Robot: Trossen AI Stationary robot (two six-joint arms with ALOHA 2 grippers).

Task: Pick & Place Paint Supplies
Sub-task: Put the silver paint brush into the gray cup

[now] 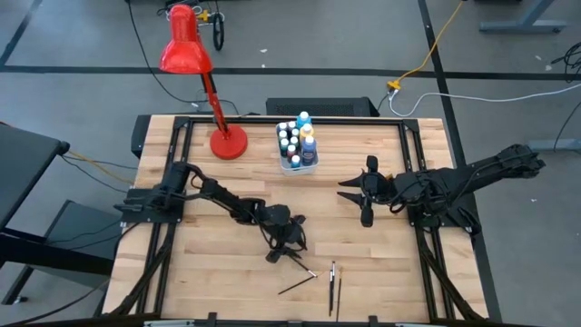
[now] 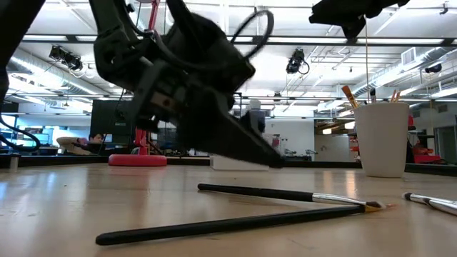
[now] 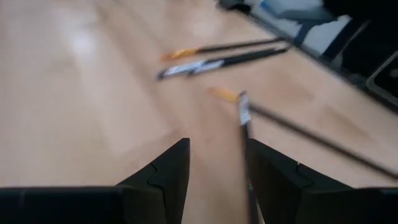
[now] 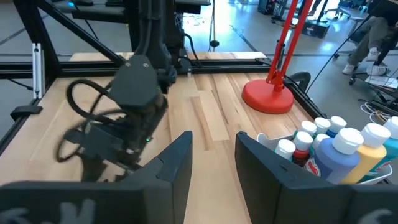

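My left arm reaches from the table's left edge toward the centre, elbow low, wrist bent down. My left tool [image 1: 283, 243] hangs just over the wooden table [image 1: 209, 272] with its two dark fingers [image 3: 163, 180] apart; a thin dark-handled paintbrush [image 3: 245, 143] runs between them, close against one finger, and I cannot tell whether it is touched. Nothing is clamped.

My right arm comes in from the right edge, stretched nearly level above the table. My right tool [image 1: 367, 193] points toward the table's middle, its fingers [image 4: 174, 165] apart with bare space between them, holding nothing.

Paintbrushes: several lie flat on the table near its front edge, just beside the left tool. In the high view one slants [image 1: 297, 285] and two lie side by side [image 1: 332, 283]. In the low view two dark handles cross low in front [image 2: 278, 194], bristle tips toward the right.

Paint bottles [image 1: 297, 143]: a cluster of white-capped bottles, blue, yellow and others, stands in a white rectangular tub [image 1: 311, 164] at the table's back, between the two arms. The right wrist view shows them upright and packed together [image 4: 345, 152].

A red desk lamp [image 1: 186, 45] stands with its round base [image 1: 228, 143] on the table just beside the tub, on the left arm's side. A white cup [image 2: 383, 139] holding upright brushes shows in the low view.
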